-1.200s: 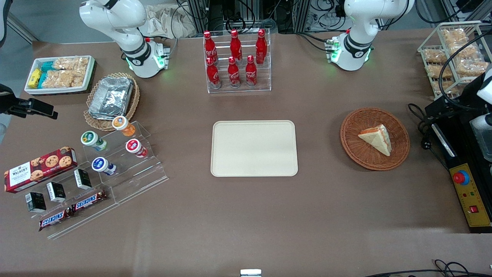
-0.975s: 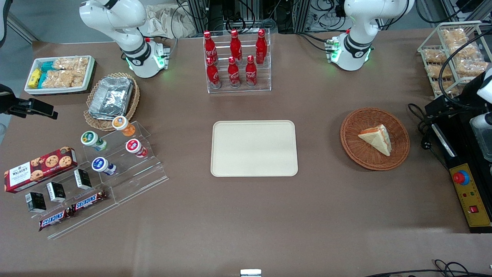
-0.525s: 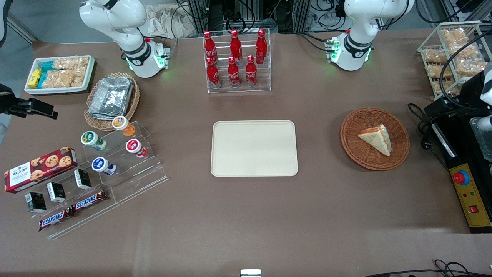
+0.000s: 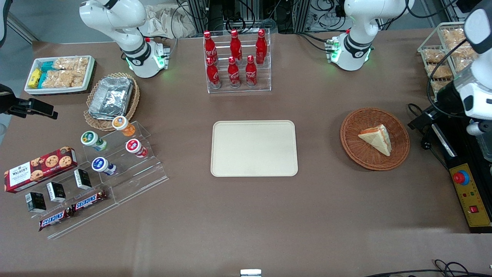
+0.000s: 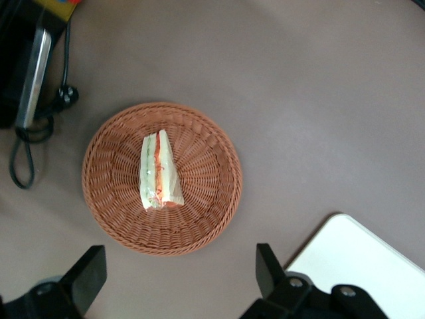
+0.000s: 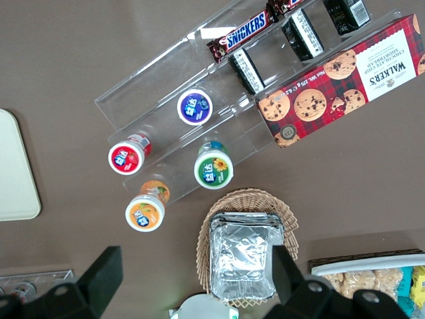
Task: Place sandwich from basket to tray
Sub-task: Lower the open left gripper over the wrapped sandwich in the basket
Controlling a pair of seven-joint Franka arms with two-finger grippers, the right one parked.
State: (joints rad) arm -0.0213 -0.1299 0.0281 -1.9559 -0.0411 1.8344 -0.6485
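The sandwich (image 4: 376, 139) is a white bread wedge with orange-red and green filling. It lies in the round reddish-brown wicker basket (image 4: 351, 144) toward the working arm's end of the table. The beige tray (image 4: 253, 148) lies flat at the table's middle with nothing on it. The left arm (image 4: 472, 96) hangs over the table's edge beside the basket. In the left wrist view my gripper (image 5: 178, 276) is open and empty, high above the table beside the basket (image 5: 199, 219), apart from the sandwich (image 5: 159, 171). A corner of the tray (image 5: 362, 259) shows there too.
A black control box with a red button (image 4: 467, 192) and cables (image 4: 423, 127) lies beside the basket. A wire rack of snack packets (image 4: 446, 57) stands farther from the camera. A rack of red bottles (image 4: 235, 61) stands farther than the tray. Snack displays (image 4: 96, 169) lie toward the parked arm's end.
The left arm has swung in over the table's edge toward the basket. The sandwich, the basket and the tray have not moved.
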